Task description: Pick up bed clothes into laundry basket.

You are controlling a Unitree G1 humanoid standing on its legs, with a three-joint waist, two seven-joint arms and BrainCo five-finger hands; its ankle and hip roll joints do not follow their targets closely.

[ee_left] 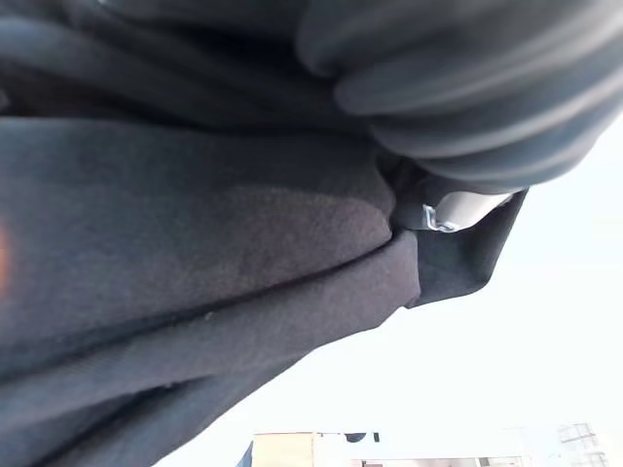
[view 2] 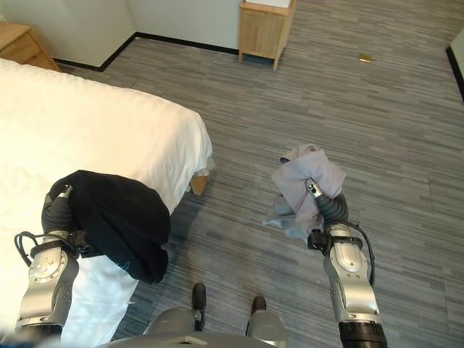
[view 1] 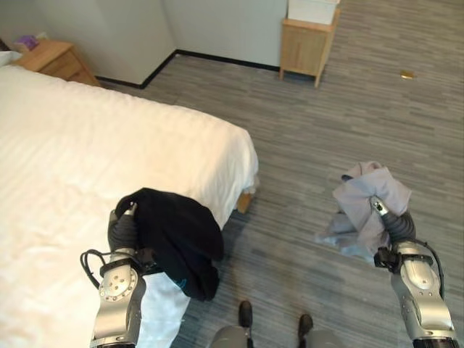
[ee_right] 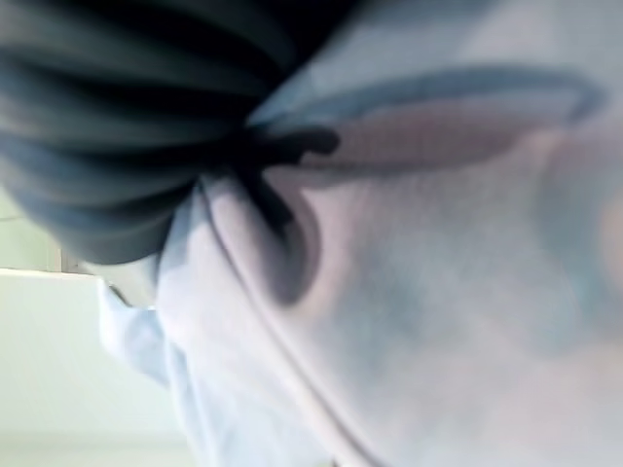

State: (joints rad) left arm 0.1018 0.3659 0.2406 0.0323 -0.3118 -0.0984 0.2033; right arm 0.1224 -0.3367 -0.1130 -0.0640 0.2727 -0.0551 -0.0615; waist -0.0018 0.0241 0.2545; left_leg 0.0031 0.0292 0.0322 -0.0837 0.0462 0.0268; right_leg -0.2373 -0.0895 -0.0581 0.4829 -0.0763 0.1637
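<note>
The left hand [view 1: 123, 226] is seen at the near edge of the bed [view 1: 87, 145], raised above the white cover, and a black garment [view 1: 177, 239] is draped over it. The fingers are mostly hidden under the cloth, and they are curled shut on it. The black garment hangs down past the bed's edge toward the floor [view 1: 326, 123]. In the left wrist view the dark cloth [ee_left: 214, 263] is pressed close against the ribbed cover of the hand, with a small silver part showing beside a fold.

The right hand [view 2: 330, 206] is held up over the grey striped floor, well apart from the bed, and a pale grey garment [view 2: 301, 181] is bunched over it and hangs below it. Its fingers are partly buried in the cloth, and they are nearly closed on it. In the right wrist view the pale cloth [ee_right: 419, 272] is seen lying right against the hand's ribbed cover.

A wooden nightstand [view 1: 54, 59] stands beside the bed by the wall. A second small wooden cabinet [view 1: 306, 47] is set against the far wall, with a white box on top. A small yellowish object [view 1: 407, 74] lies on the floor further off.
</note>
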